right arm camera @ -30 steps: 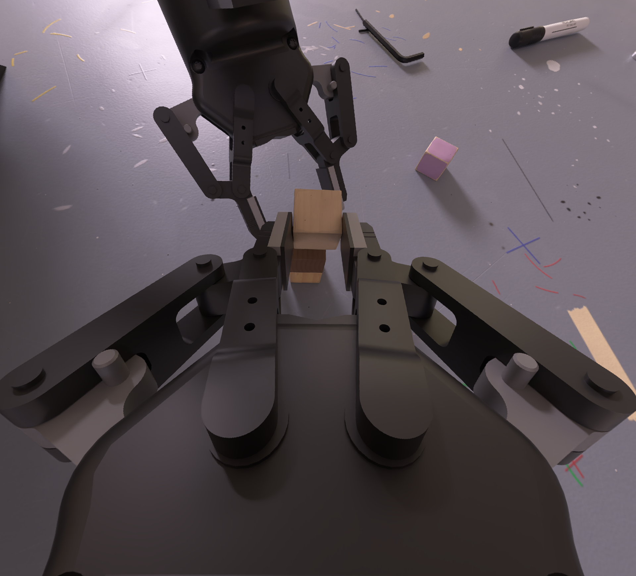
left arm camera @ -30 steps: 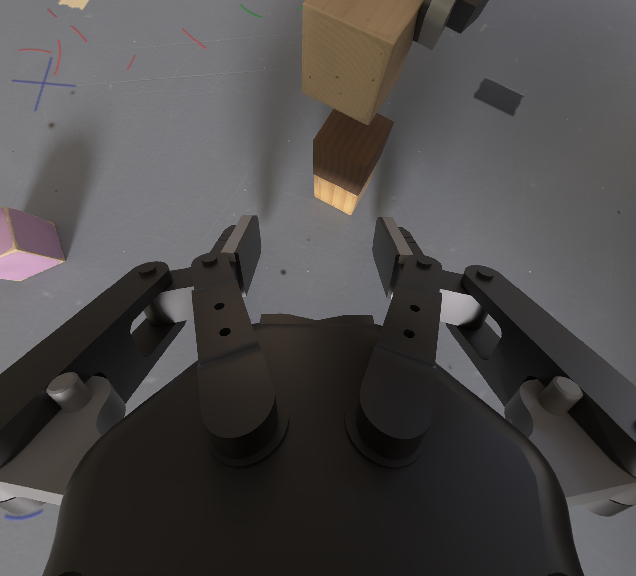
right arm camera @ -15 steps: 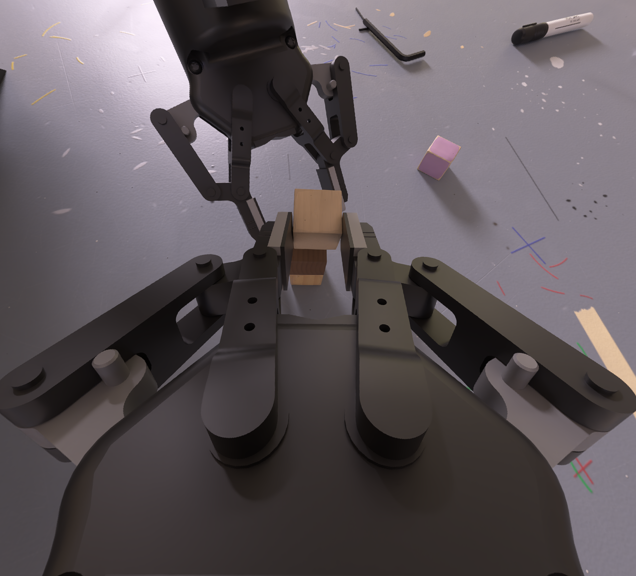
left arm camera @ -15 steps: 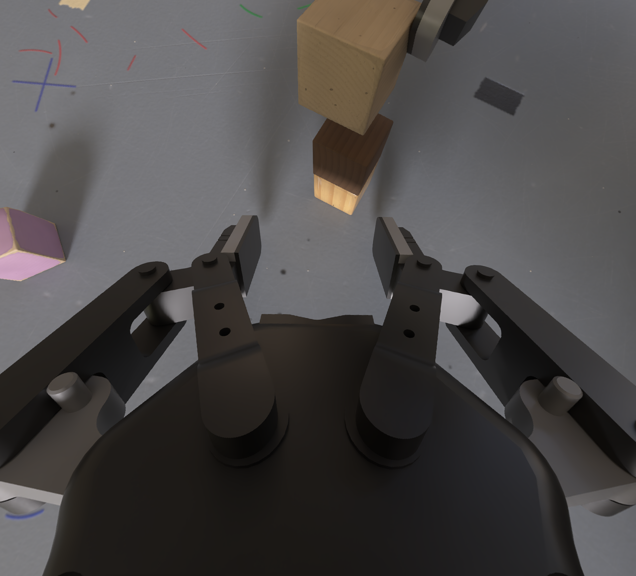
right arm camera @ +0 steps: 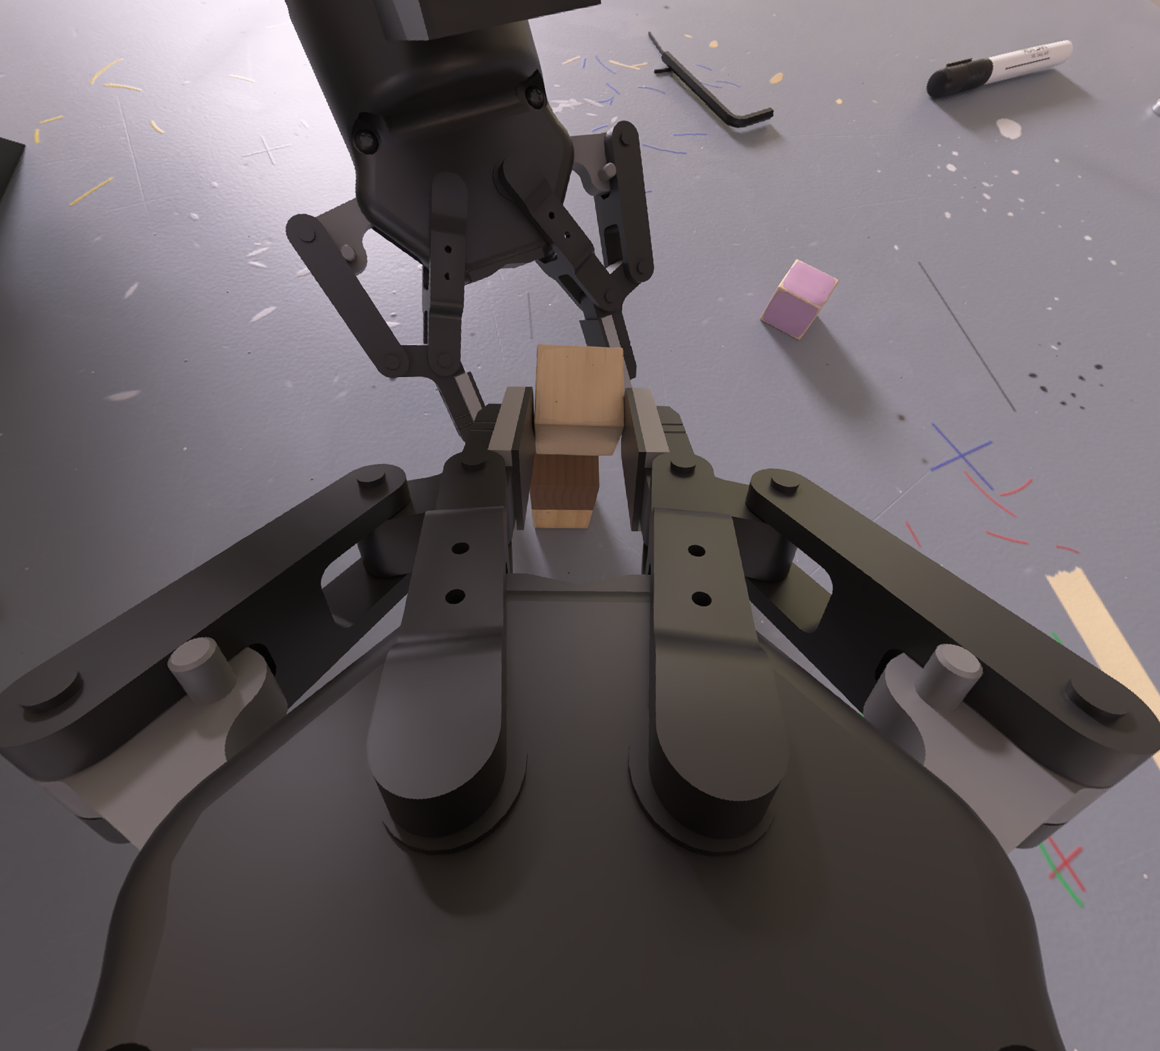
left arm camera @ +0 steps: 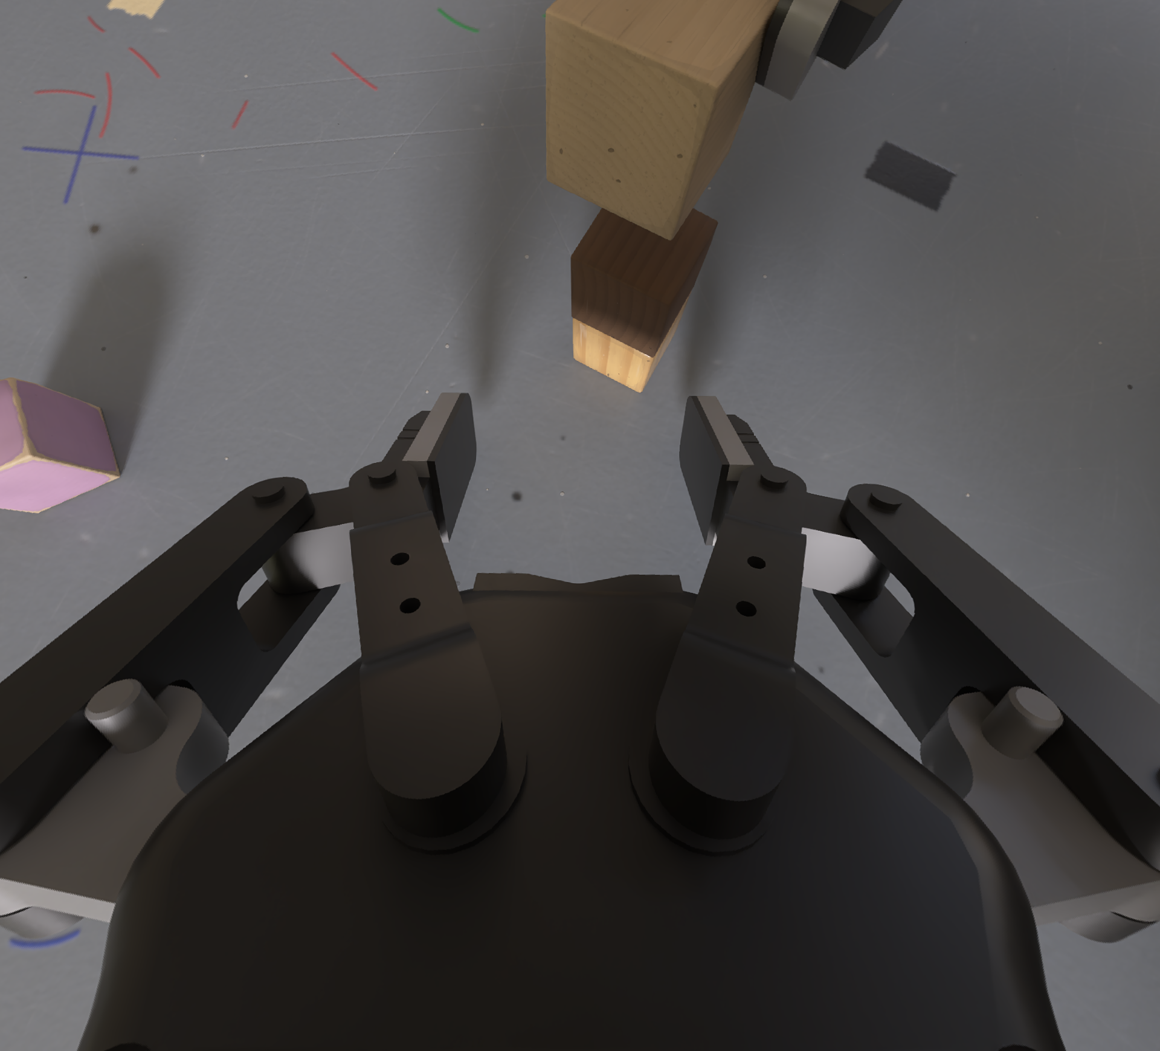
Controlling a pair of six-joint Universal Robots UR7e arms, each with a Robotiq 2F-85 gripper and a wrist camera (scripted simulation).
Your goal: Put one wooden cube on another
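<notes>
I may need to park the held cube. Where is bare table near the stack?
Free: the patch between the lower wooden cube and the pink cube, and right of the stack toward the dark tape patch. Crowded: between the open left gripper and right gripper.

Right wrist view: held cube (right arm camera: 577,396) at frame centre, between the right end effector (right arm camera: 577,437) fingers, directly above second cube (right arm camera: 563,496) on the table (right arm camera: 188,330). Left end effector (right arm camera: 540,386) behind them. Third cube (right arm camera: 798,299) right of centre; hex key (right arm camera: 709,88) and marker (right arm camera: 998,67) upper right.
</notes>
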